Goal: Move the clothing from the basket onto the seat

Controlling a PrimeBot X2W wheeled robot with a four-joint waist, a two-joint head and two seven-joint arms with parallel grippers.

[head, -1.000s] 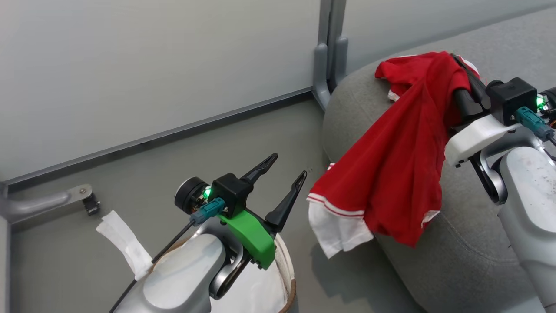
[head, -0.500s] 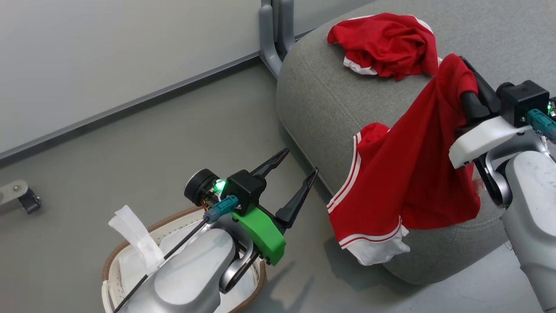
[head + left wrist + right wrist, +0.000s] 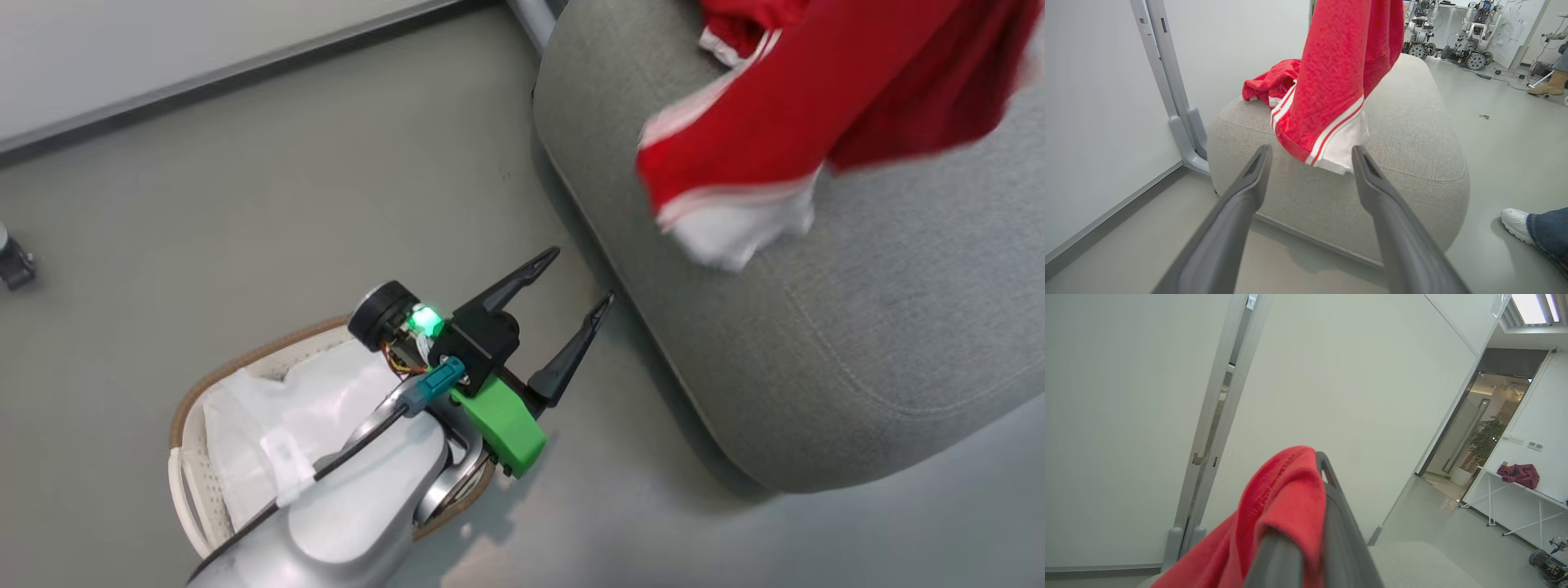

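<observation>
You see a smooth grey floor [image 3: 245, 188]. On it stands the basket [image 3: 189, 490], oval and with a brown rim, and near it, but apart, stands the big grey seat [image 3: 857, 343]. On top of the seat, at the end close to the wall, lies one crumpled red piece of clothing [image 3: 1267, 83]. In the left wrist view a person's white shoe [image 3: 1517, 218] rests on the floor beside the seat.

L arm [image 3: 351, 506] low, L jaws spread wide, R jaws pinched tight
</observation>
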